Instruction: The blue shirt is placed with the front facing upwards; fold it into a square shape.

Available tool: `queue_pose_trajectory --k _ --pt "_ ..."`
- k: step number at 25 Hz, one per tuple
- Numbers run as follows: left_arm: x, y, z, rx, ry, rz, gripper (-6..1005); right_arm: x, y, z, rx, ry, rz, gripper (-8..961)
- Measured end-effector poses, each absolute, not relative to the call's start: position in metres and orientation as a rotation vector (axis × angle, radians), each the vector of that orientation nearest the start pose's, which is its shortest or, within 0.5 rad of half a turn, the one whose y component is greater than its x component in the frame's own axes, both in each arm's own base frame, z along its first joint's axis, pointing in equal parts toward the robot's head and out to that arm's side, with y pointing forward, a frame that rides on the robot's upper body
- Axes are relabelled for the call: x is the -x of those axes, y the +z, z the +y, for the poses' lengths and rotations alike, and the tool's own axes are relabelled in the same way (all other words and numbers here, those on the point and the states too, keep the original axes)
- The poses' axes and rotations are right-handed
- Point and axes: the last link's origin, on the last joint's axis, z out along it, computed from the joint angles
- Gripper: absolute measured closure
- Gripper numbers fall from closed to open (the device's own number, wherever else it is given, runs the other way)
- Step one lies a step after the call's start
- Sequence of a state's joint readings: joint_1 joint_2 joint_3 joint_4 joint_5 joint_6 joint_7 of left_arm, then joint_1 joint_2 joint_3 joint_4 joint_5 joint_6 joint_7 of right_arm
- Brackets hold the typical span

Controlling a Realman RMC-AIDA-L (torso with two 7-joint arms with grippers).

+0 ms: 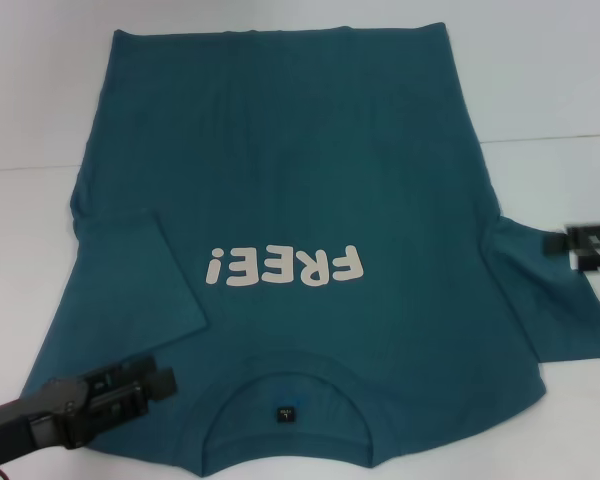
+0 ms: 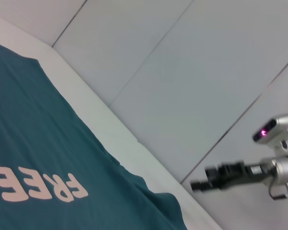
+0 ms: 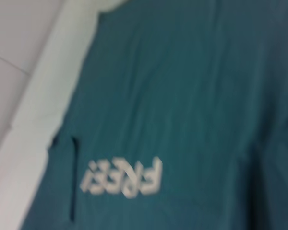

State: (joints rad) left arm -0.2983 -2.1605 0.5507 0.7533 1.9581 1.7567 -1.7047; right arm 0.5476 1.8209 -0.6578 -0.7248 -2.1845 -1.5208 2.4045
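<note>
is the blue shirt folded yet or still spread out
Mostly spread: the blue shirt lies flat, lettering up. Only its sleeve on the robot's left is folded inward; the other sleeve sticks out.

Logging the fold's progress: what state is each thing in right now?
blue shirt: flat on the table, front up, lettering showing.
shirt's left sleeve: folded in over the body.
shirt's right sleeve: spread out.
left gripper: at the collar-side shoulder.
right gripper: over the right sleeve.

Tabletop (image 1: 540,80): white, plain.
On it: blue shirt (image 1: 310,180), spread flat, front up, collar nearest the robot.
</note>
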Motion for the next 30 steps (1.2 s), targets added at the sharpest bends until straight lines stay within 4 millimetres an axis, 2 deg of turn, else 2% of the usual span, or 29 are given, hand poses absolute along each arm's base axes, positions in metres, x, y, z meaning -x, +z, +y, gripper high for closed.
queue_pose_trajectory --k 5,11,17,30 --pt "0.295 0.009 0.256 2.473 -1.043 -1.255 400 -0.323 0.135 0.347 2.106 0.274 1.809 28" --pt "0.295 0.009 0.256 2.473 -1.046 -1.256 400 -0.332 0.147 0.348 2.011 0.237 1.819 28" --pt "0.295 0.009 0.256 2.472 -1.048 -1.259 400 -0.345 0.134 0.355 1.920 0.269 1.816 29" --pt "0.296 0.008 0.256 2.464 -1.043 -1.262 400 -0.347 0.107 0.371 1.888 0.283 1.813 28"
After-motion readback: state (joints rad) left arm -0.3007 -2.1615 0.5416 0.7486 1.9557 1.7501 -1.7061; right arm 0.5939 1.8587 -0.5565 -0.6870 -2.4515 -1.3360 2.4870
